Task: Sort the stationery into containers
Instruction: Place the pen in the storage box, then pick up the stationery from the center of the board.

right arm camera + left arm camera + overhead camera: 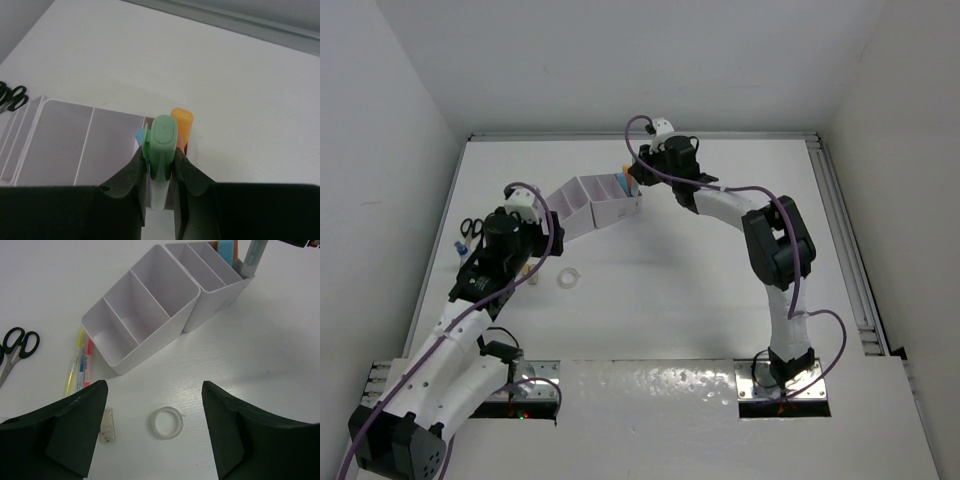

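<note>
Pen [163,137] with green cap sits pinched in right tool [162,162], barrel mostly hidden behind fingers [125,180]; left tool [154,390] gapes wide, empty, above tape ring [167,422] on table [250,340].

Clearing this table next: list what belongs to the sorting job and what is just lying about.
Job: organiser, green-capped pen in the right end effector, tape ring, scissors, three loose pens.
Not part of the job: purple cable, metal rail.

Left gripper [154,402] with jaws spread wide across the bottom of the frame, clear tape ring [167,423] lying flat between them (touching neither), lilac-white organiser [155,342] upper centre, yellow pen [74,365] and pink pen [86,365] just beside its lower-left corner, black-handled scissors [17,346] at left edge
</note>
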Motion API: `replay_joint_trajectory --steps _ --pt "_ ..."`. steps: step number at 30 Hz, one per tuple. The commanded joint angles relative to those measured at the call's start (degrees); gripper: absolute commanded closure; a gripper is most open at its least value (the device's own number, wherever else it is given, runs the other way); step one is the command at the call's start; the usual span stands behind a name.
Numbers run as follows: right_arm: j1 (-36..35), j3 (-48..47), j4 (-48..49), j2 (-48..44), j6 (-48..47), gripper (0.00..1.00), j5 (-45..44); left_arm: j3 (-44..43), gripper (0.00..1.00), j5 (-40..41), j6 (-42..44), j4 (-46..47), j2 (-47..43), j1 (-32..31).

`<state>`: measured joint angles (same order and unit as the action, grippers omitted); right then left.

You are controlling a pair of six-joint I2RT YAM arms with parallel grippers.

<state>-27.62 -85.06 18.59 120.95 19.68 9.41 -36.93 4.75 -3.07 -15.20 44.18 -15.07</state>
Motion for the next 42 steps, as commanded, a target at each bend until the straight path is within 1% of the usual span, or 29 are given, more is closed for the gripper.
replay_joint_trajectory --steps 1,4,9,16,17,18,21,22,24,25,32,36,38,40,41,42 --pt "-0.51 0.51 6.11 1.04 1.94 1.0 1.14 0.45 0.26 0.78 0.26 2.81 -0.06 1.18" --pt "-0.77 -0.02 7.5 3.15 1.15 1.0 1.05 0.54 0.27 0.52 0.26 2.98 0.11 1.53" --pt "-1.04 0.24 8.3 4.03 -0.96 1.0 0.52 0.8 0.27 0.34 0.44 2.9 0.03 1.98" --pt "-3.32 4.27 8.48 3.77 -4.56 1.0 -0.88 1.33 0.27 -0.01 0.52 3.69 0.29 2.24" --pt "-3.5 4.81 8.65 3.68 -4.65 0.97 -1.06 1.33 0.27 0.08 0.78 3.6 0.29 2.41" --pt "-3.58 5.77 8.83 3.51 -4.48 0.87 -1.06 1.24 0.27 0.25 0.87 3.6 0.2 2.41" --pt "-3.85 7.27 10.41 2.11 -2.55 0.71 -1.5 1.33 0.27 0.61 1.57 3.34 0.29 2.5" --pt "-3.85 8.14 11.37 1.32 -1.67 0.6 -1.85 1.33 0.27 0.69 1.58 3.34 0.11 2.5" --pt "-3.76 8.41 12.08 0.52 -1.05 0.54 -2.03 1.24 0.27 0.78 1.75 3.34 0.2 2.5" --pt "-3.93 8.15 12.08 -0.09 -0.79 0.49 -1.94 1.16 0.27 0.7 1.75 3.34 0.29 2.5" --pt "-3.85 8.15 12.08 -4.75 0.44 0.43 -1.68 -0.6 0.27 0.87 2.72 1.76 0.64 2.59" --pt "-3.94 10.25 11.56 -10.62 0.62 0.4 -1.59 -3.23 0.26 3.41 2.81 -1.31 0.64 2.68" --pt "-4.11 11.31 11.03 -13.35 1.23 0.38 -1.5 -6.74 0.26 3.16 6.39 -4.64 1.86 3.2" --pt "-4.38 13.68 10.24 -17.57 1.67 0.35 -1.24 -12.1 0.23 3.94 8.68 -8.5 4.58 4.69" --pt "-4.72 15.17 9.02 -20.63 1.68 0.31 -1.15 -15.68 0.2 4.12 9.65 -9.83 5.81 5.48" --pt "-4.73 15.79 8.4 -22.05 1.68 0.29 -1.15 -18.07 0.19 3.95 10.79 -11.67 7.13 6.36"
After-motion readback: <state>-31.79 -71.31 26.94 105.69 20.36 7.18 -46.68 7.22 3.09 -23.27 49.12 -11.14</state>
